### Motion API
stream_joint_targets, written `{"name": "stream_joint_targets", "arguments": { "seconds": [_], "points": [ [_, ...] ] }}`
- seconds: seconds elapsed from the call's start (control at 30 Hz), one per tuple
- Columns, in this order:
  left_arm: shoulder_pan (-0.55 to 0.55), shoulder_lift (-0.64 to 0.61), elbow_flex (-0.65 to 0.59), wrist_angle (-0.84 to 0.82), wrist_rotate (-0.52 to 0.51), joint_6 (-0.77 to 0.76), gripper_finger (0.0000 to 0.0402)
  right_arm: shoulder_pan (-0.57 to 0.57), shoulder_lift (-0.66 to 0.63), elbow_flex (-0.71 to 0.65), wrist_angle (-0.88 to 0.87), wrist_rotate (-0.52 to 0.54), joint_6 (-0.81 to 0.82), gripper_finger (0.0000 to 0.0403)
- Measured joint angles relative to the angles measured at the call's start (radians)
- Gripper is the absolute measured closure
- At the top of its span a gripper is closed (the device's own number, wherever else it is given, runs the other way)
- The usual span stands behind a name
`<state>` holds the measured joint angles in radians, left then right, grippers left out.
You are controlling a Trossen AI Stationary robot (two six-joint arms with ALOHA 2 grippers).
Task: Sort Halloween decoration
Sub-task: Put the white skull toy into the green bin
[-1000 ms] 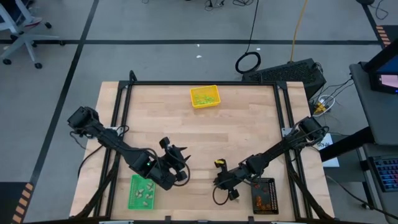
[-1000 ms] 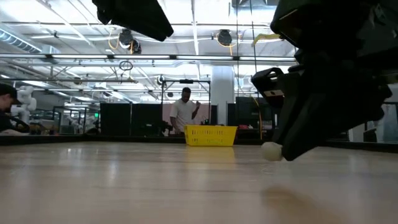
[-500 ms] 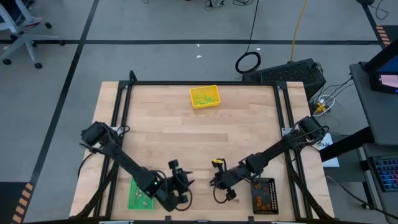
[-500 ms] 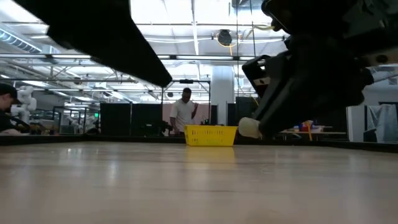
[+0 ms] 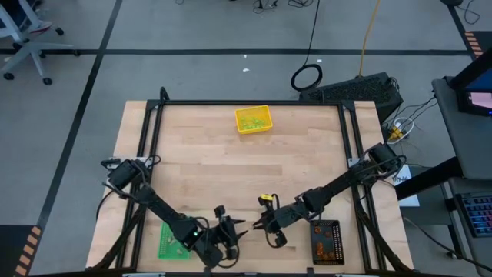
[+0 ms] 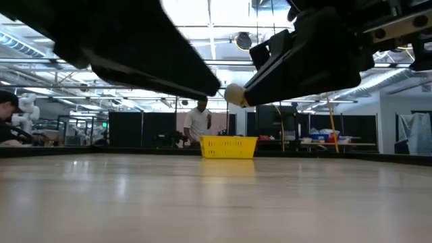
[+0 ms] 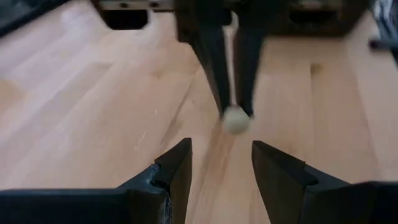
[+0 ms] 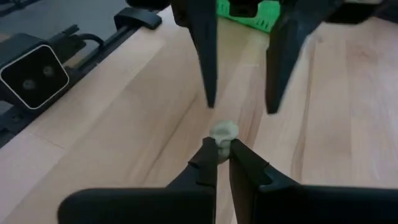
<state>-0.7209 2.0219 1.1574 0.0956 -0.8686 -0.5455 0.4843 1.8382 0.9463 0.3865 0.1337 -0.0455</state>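
Note:
One pale beige-grey Halloween decoration piece sits at the tips of my right gripper, which is shut on it above the table's near middle. In the low view the piece hangs well above the wood. My left gripper faces it from the table's left, open, fingertips a short way from the piece and not touching it. In the high view my left gripper is close beside the right one. My right gripper pinches the small pale piece between its two fingers, only at their free ends. The fingers come from the table's right, slanting slightly down. The piece is lifted clear of the table.
A yellow tray with light green pieces stands at the far middle. A green tray lies near the front left, partly under my left arm. A black tray with orange pieces sits at the front right. A person stands in the room beyond the table.
My left gripper has swung down and toward the near edge and now faces the right gripper. My right gripper has tipped its tips upward and shifted slightly left, lifting the pale piece from just above the table to well clear of it.

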Motion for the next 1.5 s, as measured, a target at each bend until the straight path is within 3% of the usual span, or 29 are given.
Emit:
{"name": "stream_joint_targets", "arguments": {
  "seconds": [0.23, 0.57, 0.77, 0.93, 1.37, 1.5],
  "points": [
    [0.007, -0.001, 0.000, 0.004, 0.060, -0.198, 0.0236, 0.000, 0.000, 0.000, 0.008, 0.053, -0.025, 0.0399],
    [0.012, -0.001, 0.000, 0.016, 0.036, -0.487, 0.0236, 0.000, 0.000, 0.001, 0.067, 0.072, -0.081, 0.0399],
    [0.019, 0.000, 0.000, 0.139, 0.014, -0.525, 0.0236, 0.003, -0.001, 0.001, 0.072, 0.125, -0.106, 0.0399],
    [0.031, 0.000, -0.001, 0.142, -0.020, -0.600, 0.0236, 0.002, -0.002, 0.001, 0.072, 0.132, -0.109, 0.0399],
    [0.040, 0.000, -0.001, 0.187, -0.066, -0.609, 0.0236, 0.002, -0.002, 0.001, 0.106, 0.129, -0.154, 0.0399],
    [0.039, 0.000, -0.001, 0.184, -0.076, -0.609, 0.0253, 0.002, -0.002, 0.001, 0.107, 0.129, -0.158, 0.0399]
  ]
}}
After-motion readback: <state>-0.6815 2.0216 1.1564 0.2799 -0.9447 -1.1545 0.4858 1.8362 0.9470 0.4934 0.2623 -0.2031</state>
